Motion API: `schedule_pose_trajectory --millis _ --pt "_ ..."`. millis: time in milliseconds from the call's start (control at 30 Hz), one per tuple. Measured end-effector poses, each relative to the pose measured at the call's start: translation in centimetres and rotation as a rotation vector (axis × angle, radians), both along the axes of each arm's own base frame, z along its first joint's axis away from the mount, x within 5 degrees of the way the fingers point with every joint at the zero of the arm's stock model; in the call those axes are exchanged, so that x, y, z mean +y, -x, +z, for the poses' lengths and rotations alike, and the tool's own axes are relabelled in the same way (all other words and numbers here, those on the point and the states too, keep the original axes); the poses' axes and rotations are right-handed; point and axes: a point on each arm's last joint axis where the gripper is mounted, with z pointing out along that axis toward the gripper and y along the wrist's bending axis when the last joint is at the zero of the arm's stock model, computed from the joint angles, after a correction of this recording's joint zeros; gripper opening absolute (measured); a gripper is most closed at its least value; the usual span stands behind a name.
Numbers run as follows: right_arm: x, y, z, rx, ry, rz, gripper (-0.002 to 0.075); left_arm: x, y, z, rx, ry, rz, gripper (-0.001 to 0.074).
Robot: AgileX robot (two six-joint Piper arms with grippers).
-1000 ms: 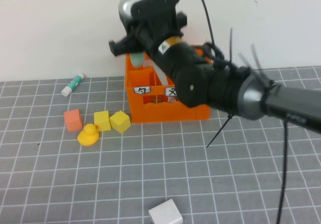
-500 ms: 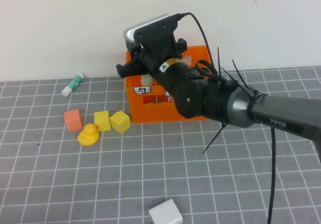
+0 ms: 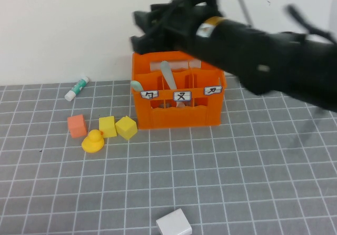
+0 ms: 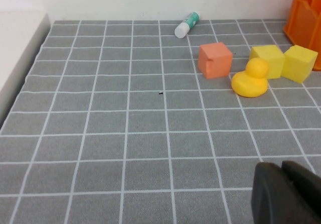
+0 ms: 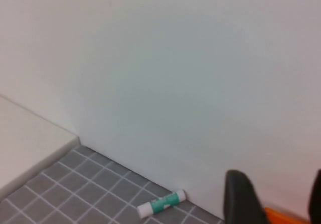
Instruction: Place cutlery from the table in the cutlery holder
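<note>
High view: right tool (image 3: 141,28), lower over the crate half a second ago, now hangs above the far left corner of the orange cutlery holder (image 3: 179,111) near the bench's (image 3: 237,182) far edge, fingers apart and empty. Mint-green cutlery (image 3: 168,77) stands inside the holder. Left tool (image 4: 288,194) hovers low near the bench's left side; its fingers are shut on nothing.

Cutlery (image 3: 167,76) in holder (image 3: 179,114), blocks (image 3: 117,126) left
</note>
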Motion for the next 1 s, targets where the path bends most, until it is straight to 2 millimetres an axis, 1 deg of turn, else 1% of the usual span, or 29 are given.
schedule_pose_trajectory --millis 67,133,200,267,367,467,533,633,767,1000 --pt "-1.6 1.9 1.0 -0.017 -0.003 -0.002 0.0185 0.0 0.0 0.0 0.000 0.000 0.000 -0.0001" --pt "-3.4 4.0 2.0 -0.062 0.039 0.007 0.0090 0.0 0.0 0.0 0.000 0.000 0.000 -0.0001" --pt "-5.2 6.1 3.0 -0.120 0.100 0.027 0.0041 0.0 0.0 0.0 0.000 0.000 0.000 -0.0001" --pt "-6.7 8.1 3.4 -0.151 0.170 0.056 0.0017 0.0 0.0 0.0 0.000 0.000 0.000 -0.0001" --pt "-8.6 10.9 4.1 -0.158 0.236 0.106 0.0005 0.0 0.0 0.0 0.000 0.000 0.000 -0.0001" --pt "-11.1 13.4 4.1 -0.122 0.279 0.137 0.0000 0.0 0.0 0.0 0.000 0.000 0.000 -0.0001" --pt "-12.5 14.9 3.9 -0.118 0.303 0.147 -0.0001 0.0 0.0 0.0 0.000 0.003 0.001 -0.0001" --pt "-14.6 17.4 3.5 -0.177 0.360 0.151 -0.0001 0.0 0.0 0.0 0.000 0.003 0.001 -0.0001" --pt "-16.9 20.0 2.5 -0.221 0.382 0.146 -0.0001 0.0 0.0 0.0 0.000 0.001 0.000 -0.0001" --pt "-19.6 23.3 -0.5 -0.205 0.343 0.132 -0.0001 0.0 0.0 0.0 0.000 0.001 0.000 -0.0001"
